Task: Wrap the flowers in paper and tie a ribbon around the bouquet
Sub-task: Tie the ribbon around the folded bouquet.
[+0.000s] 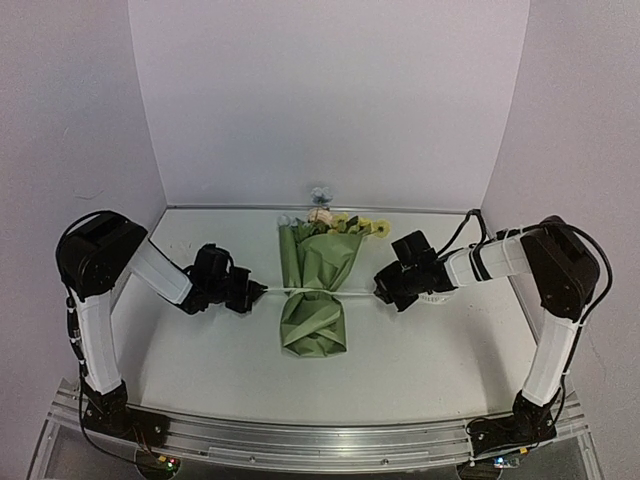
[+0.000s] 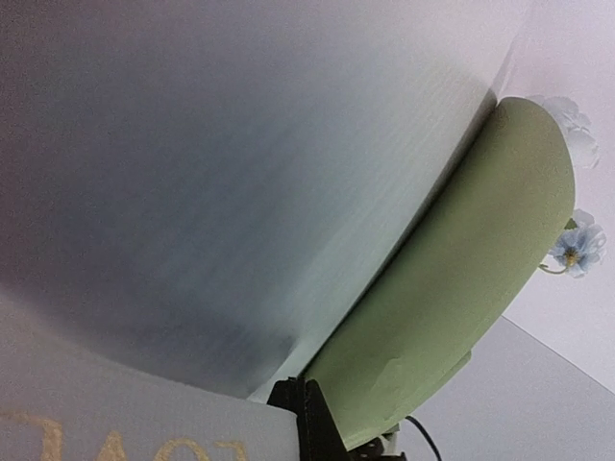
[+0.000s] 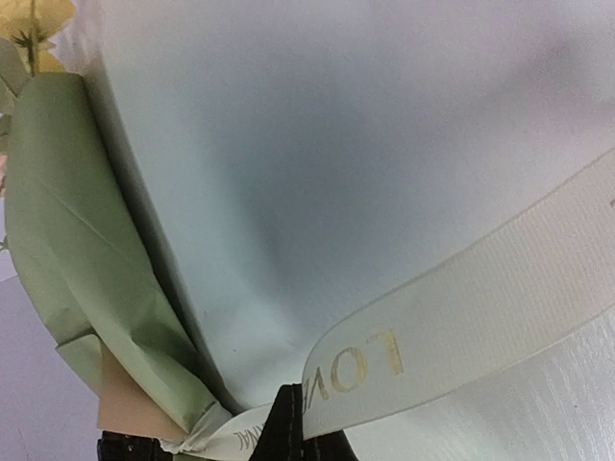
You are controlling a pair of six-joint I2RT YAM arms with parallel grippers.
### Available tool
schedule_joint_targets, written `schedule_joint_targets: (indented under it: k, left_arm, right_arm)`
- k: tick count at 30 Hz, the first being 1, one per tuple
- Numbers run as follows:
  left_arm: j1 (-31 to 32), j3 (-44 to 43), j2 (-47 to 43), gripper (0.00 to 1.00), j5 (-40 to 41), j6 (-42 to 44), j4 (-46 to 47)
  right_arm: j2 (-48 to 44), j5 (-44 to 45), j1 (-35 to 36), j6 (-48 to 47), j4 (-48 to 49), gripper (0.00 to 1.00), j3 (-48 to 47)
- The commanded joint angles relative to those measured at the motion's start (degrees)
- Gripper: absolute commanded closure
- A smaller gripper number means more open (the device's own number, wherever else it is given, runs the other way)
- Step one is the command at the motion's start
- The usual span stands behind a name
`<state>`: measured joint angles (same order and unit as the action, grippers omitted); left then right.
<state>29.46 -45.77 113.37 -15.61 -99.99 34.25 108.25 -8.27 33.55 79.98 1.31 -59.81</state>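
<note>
White back wall (image 1: 330, 100) and two side panels (image 1: 60, 110) enclosing a pale desk (image 1: 210, 370). Soft, even light falling throughout; faint shadows lying on desk. Aluminium rail (image 1: 320, 440) running along near edge.

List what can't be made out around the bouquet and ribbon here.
- Knot: top view, the ribbon crossing the bouquet is too thin to show any tie.
- Lettering: both wrist views, cut by the bottom edge and the ribbon's curl.
- Lower stems: every view, hidden inside the paper.
</note>
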Motion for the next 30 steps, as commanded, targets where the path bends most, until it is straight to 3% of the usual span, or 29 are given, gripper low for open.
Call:
schedule_joint_targets:
  k: [1,10,20,25,30]
  left_arm:
    - [-3.28,1.13,-5.91,1.0,0.97,9.04,-12.04]
    - [-12.17,11.77,-14.23,1.0,3.34,14.05,-13.08]
    - [-15.44,13.79,-19.99,1.0,3.58,19.76,-18.75]
    - [-16.38,14.51,-18.54,1.0,1.69,21.11,-18.24]
    - [-21.05,15.24,-18.12,1.0,-2.45,23.93,-19.98]
  right_arm:
    - [-2.29,8.2,-0.81,-5.73,-4.32,1.0,-2.37]
    - [-10.02,13.42,-6.67,-5.98,-2.37,1.0,11.78]
    - [-18.21,14.64,-7.59,-7.61,-2.11,1.0,17.9]
    - [-22.21,17.99,-5.14,-8.54,-5.64,1.0,19.7]
    - [-24.71,24.64,4.38,-10.24,-16.52,1.0,17.44]
